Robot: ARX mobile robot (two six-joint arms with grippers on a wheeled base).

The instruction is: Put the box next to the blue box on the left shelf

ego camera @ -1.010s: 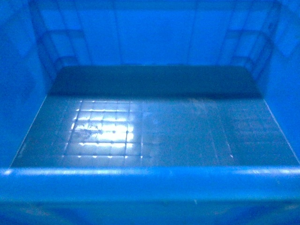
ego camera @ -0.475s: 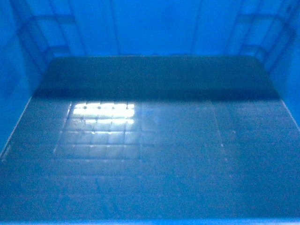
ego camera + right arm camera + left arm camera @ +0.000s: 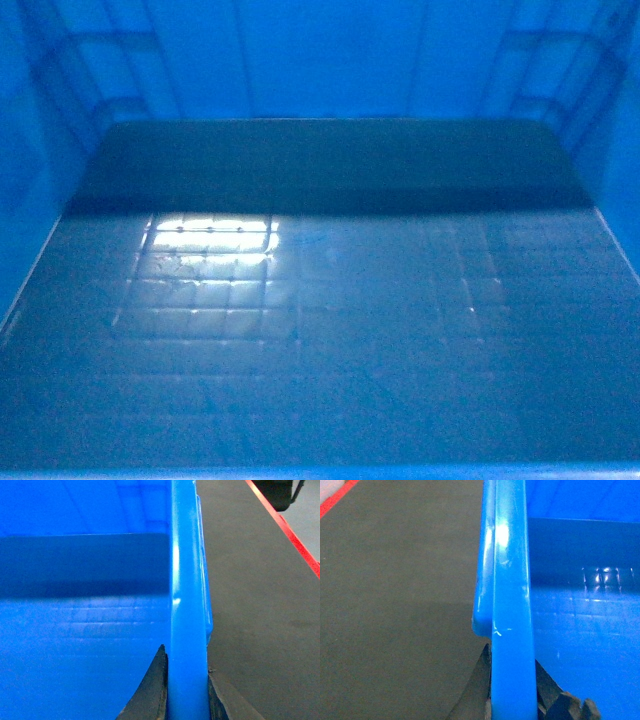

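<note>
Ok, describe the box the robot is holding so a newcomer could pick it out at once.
Over the dark grey floor, bounded by a red line, both grippers clamp opposite rims: the left gripper and the right gripper. Between them sits the box: bright blue, open-topped, nothing inside. Its grid-embossed floor, ribbed walls and thick rounded rim mark it out.

Bright-blue box [image 3: 330,60], grid-embossed floor; seemingly dark grey mat [image 3: 395,605], red edging.
</note>
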